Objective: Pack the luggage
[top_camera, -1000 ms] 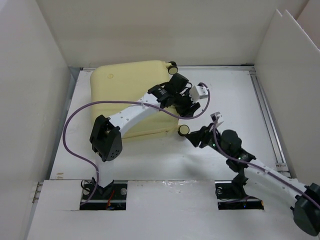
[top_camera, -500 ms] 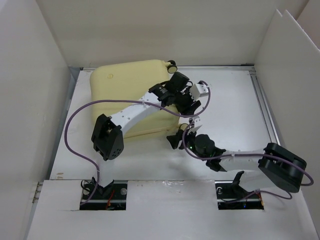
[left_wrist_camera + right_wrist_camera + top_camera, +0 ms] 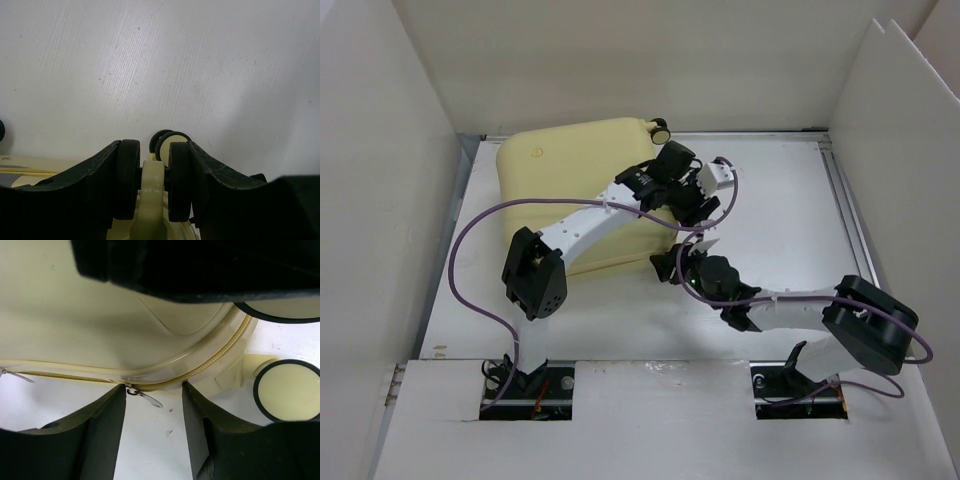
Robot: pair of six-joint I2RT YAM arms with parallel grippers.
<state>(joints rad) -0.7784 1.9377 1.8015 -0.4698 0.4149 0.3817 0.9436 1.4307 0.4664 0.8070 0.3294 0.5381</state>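
Item: luggage (image 3: 560,180), a pale yellow hard-shell suitcase, lid down, lying flat on the white table (image 3: 780,200). It sits directly ahead of both tools, its wheeled side turned toward them. Left gripper (image 3: 154,165): closed to a narrow gap on a twin caster (image 3: 179,181), one finger pressed against each black wheel and the cream fork standing between the wheels. Another wheel shows just beyond the fingertips. Right gripper (image 3: 152,412): fingers parted and holding nothing, hovering at the shell's rounded corner. The metal zipper pull (image 3: 146,397) lies in the gap between the fingertips, apart from both. The zip track (image 3: 220,356) curves away from the pull, up past the right finger. A cream-faced caster (image 3: 287,392) sits just outside that finger. A second small metal tab (image 3: 15,374) lies on the seam well out beyond the left finger. Step in hand, by judgement: zipping the case shut, with the left tool bracing it by the wheel while the right tool lines up on the pull. Whether the track by the pull is already meshed cannot be told. Next move, by judgement: close the right fingers squarely on the thin, flat pull, then draw it along the curve of the corner. The left hold should stay firm so that the case does not slide or turn.
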